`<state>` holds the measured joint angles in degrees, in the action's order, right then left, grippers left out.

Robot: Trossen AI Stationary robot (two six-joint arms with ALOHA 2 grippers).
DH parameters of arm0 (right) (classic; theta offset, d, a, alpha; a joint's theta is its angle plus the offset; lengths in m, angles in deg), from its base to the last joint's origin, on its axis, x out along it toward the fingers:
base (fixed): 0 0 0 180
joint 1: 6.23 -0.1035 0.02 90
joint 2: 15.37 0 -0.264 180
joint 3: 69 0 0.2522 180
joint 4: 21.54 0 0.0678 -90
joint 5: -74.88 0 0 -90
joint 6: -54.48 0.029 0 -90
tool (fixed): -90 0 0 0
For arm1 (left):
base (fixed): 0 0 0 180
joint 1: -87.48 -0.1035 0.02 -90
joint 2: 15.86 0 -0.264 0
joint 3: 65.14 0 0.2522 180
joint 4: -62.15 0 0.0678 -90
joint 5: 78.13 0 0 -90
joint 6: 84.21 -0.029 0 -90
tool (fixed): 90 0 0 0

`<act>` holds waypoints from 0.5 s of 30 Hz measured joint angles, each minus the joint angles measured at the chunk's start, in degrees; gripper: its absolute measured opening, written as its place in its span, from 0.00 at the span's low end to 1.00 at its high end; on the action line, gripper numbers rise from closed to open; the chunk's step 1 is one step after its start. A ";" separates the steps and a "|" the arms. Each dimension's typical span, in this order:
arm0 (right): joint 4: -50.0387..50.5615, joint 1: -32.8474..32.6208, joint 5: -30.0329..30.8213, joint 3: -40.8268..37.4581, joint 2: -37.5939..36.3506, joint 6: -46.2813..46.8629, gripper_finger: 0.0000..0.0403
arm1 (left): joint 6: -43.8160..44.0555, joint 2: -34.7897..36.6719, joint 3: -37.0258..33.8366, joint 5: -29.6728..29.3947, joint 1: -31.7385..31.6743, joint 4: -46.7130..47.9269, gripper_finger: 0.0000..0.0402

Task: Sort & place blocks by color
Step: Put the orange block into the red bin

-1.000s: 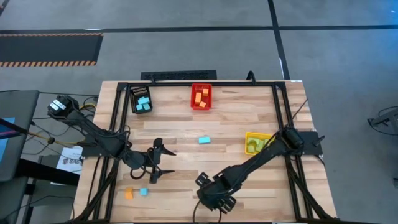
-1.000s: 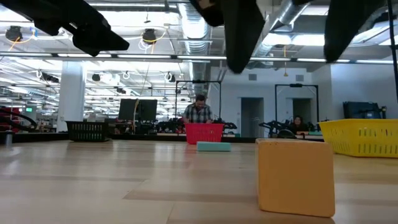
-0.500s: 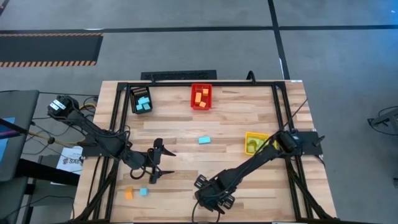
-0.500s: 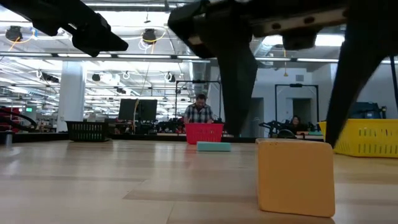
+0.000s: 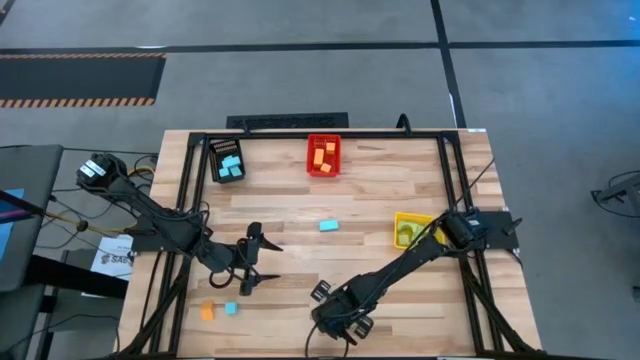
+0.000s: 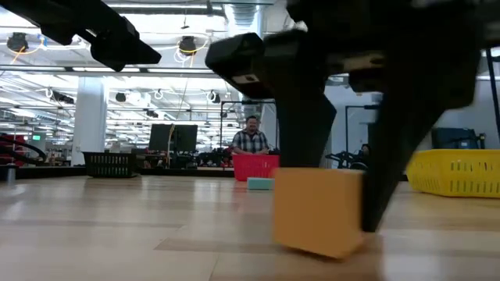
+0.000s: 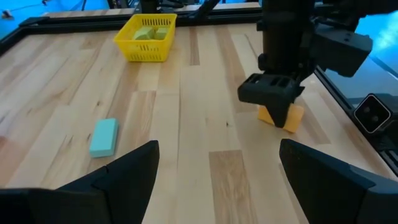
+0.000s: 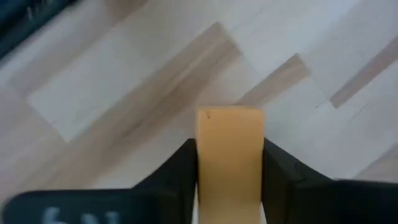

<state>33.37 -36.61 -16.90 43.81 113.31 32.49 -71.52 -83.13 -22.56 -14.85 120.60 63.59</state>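
Observation:
My right gripper (image 5: 338, 320) stands near the table's near edge, shut on an orange cube (image 6: 316, 211). That cube shows between its fingers in the right wrist view (image 8: 229, 155) and under it in the left wrist view (image 7: 283, 116). My left gripper (image 5: 250, 262) hovers open left of centre, touching nothing. A light blue bar (image 5: 328, 226) lies flat at mid-table. An orange block (image 5: 207, 311) and a light blue block (image 5: 231, 308) sit near the near-left corner. My right gripper pinches the orange cube by two opposite side faces (image 8: 205, 163), one finger (image 6: 306, 117) on each side. The fingers come from above, pointing down. The cube sits tilted in the hold, its lowest corner (image 6: 336, 254) at the table top; whether it is lifted clear, I cannot tell.
Along the far side stand a black bin (image 5: 226, 160) holding light blue blocks and a red bin (image 5: 323, 155) holding orange blocks. A yellow bin (image 5: 412, 230) with green blocks sits at the right, beside the right arm. A person (image 6: 250, 142) shows in the room behind the red bin.
My right gripper came down over the orange cube, its fingers passing on either side, and shut on it. The cube shifted a little toward the table's left and tipped from flat to tilted.

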 joint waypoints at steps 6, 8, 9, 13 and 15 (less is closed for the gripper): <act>2.02 2.05 -1.28 -0.11 -4.13 6.47 0.30 | 0.55 0.02 0.00 0.90 0.72 2.76 0.80; 3.34 3.35 -1.33 0.10 -7.35 8.23 0.30 | 1.66 0.11 0.00 0.80 1.48 4.31 0.80; 4.25 4.20 -1.31 0.10 -8.90 8.44 0.30 | 2.16 0.13 0.00 0.62 1.81 4.55 0.80; 6.57 8.83 2.94 -0.03 -14.66 7.57 0.30 | 4.36 0.15 0.01 0.78 2.03 6.74 0.80; 6.08 12.38 5.68 0.07 -17.67 7.15 0.30 | 6.81 0.15 0.02 0.81 2.01 9.27 0.80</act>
<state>39.45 -24.23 -11.22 43.89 95.64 39.64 -64.72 -82.98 -22.54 -14.04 122.61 72.86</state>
